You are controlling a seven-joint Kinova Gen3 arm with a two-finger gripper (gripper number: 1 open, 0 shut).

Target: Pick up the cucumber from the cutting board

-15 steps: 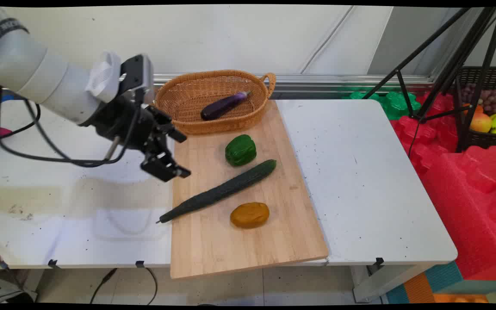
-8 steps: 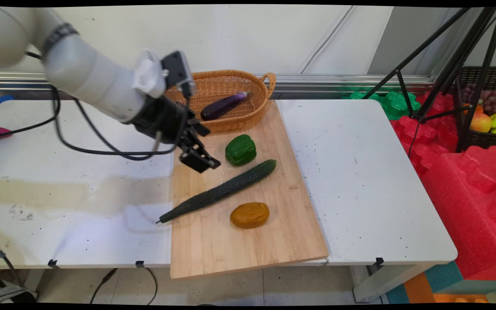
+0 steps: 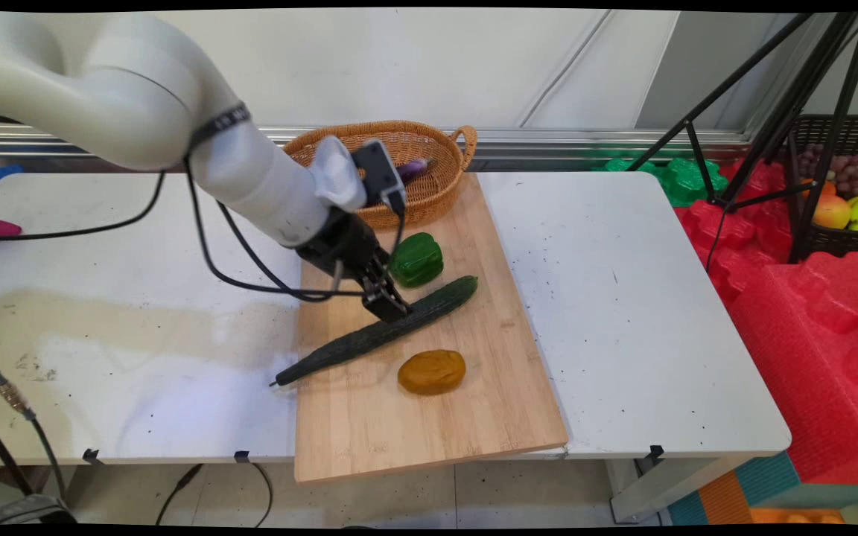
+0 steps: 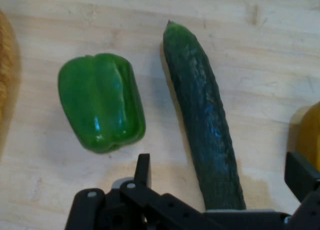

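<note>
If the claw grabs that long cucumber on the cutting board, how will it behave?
The cucumber looks straight and rigid, so it probably won't droop. Being round, it may roll on the flat board. Its skin looks glossy and bumpy, so it may slip in the open claw straddling it.

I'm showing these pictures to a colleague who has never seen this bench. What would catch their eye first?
Probably the black two-finger claw, low over the long dark green cucumber that lies slantwise on the pale wooden cutting board, its fingers open on either side of it. Beside it lies a glossy green bell pepper, with an orange-brown rounded lump on the cucumber's near side. Behind, a woven wicker basket stands at the board's far end.
</note>
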